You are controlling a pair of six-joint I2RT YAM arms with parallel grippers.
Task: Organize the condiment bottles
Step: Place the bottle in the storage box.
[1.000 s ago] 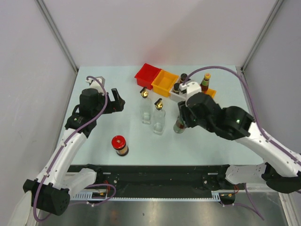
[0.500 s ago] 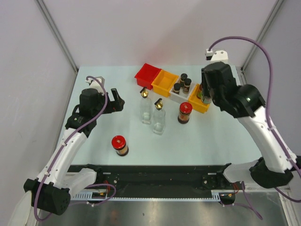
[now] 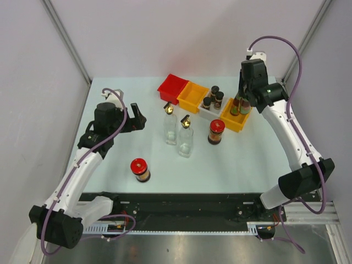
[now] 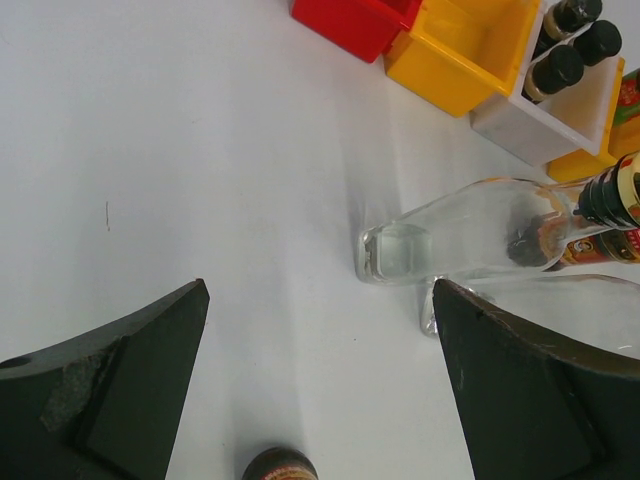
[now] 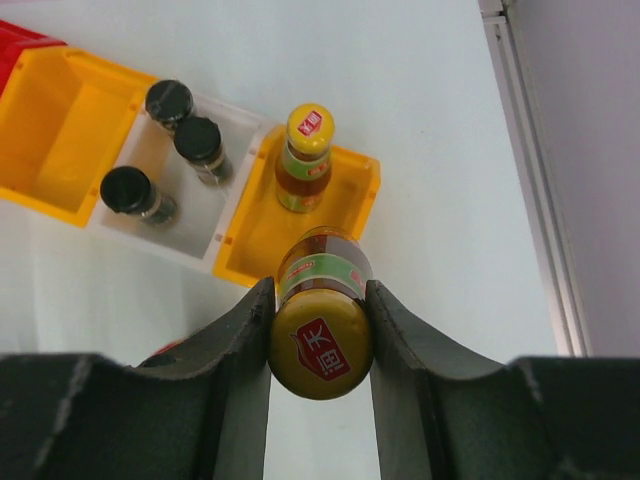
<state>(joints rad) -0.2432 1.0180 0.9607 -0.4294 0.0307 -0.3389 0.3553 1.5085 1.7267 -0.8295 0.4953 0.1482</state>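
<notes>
My right gripper [image 5: 320, 330] is shut on a yellow-capped sauce bottle [image 5: 321, 343], held upright at the right-hand orange bin [image 5: 250, 240]. Whether its base touches the bin floor I cannot tell. A second sauce bottle [image 5: 305, 160] stands in that bin. Three black-capped shakers [image 5: 198, 140] fill the white bin [image 3: 212, 111]. Two clear glass bottles [image 3: 171, 125] [image 3: 186, 140] stand mid-table. One red-lidded jar [image 3: 216, 131] is beside them, another [image 3: 140, 169] near the front. My left gripper [image 3: 137, 116] [image 4: 320, 300] hangs open and empty left of the glass bottles [image 4: 460, 235].
A red bin [image 3: 172, 88] and an orange bin [image 3: 191, 97] sit at the back of the table, both holding nothing. The right table edge and a metal rail [image 5: 530, 170] run close to the right-hand orange bin [image 3: 234, 123].
My right arm swung from mid-table back to the right orange bin, carrying the sauce bottle. That uncovered the red-lidded jar beside the glass bottles. The left arm stayed still.
</notes>
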